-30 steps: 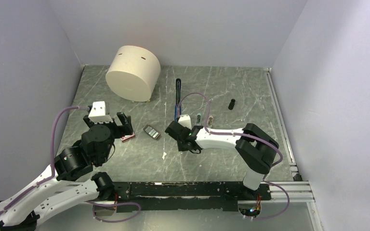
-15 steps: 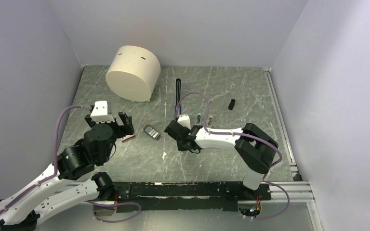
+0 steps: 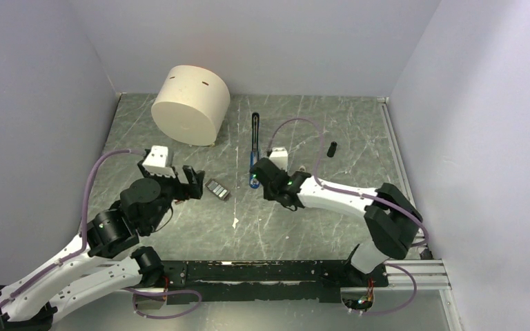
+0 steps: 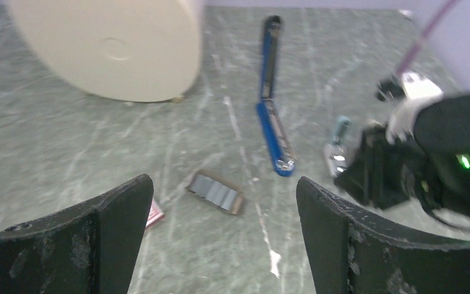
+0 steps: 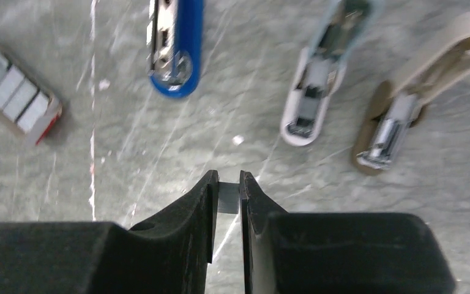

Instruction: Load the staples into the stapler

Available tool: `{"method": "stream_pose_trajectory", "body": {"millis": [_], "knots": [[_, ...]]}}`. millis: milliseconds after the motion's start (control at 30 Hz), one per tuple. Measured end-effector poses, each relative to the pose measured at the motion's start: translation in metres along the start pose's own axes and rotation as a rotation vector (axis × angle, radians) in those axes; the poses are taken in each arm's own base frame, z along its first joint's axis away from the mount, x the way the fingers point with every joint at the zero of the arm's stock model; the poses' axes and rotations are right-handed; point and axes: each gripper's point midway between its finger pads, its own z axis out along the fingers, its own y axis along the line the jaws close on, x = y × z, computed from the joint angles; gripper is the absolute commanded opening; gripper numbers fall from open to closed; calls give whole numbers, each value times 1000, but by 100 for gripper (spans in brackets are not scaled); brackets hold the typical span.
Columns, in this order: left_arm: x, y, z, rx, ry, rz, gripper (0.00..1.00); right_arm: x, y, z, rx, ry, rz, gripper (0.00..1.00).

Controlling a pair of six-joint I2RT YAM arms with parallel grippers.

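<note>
At table centre, seeing the stapler [image 3: 254, 148] splayed open flat, blue half nearer, black arm toward the far wall. Just off its near tip, have the right gripper [image 5: 227, 182] pinched almost closed on a grey sliver [image 5: 228, 199], looks like a staple strip, can't confirm. Left of the stapler, spotting the staples [image 4: 215, 191] as grey strips in their open box, touched by neither gripper. Just left of that box, have the left gripper [image 3: 185, 185] spread wide, gripping nothing. Also noting a cream cylinder [image 3: 190, 105] far left, plus a pale-blue mini stapler [image 5: 318, 73] and a beige mini stapler [image 5: 416, 79] beside the blue one.
</note>
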Motion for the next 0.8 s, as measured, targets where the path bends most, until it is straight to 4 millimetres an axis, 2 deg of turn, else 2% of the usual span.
{"method": "stream_pose_trajectory", "body": {"millis": [133,367,600,800], "knots": [[8,-36,0,197,23,18,89,-25,-27,-1,33,-60,65,21],[20,-81,6,382,79,32,88,-32,-66,9,100,-86,107,21],[34,-96,19,401,127,45,89,-43,-82,14,123,-120,140,21],[32,-105,28,409,109,35,88,-34,-103,15,159,-112,161,21]]}}
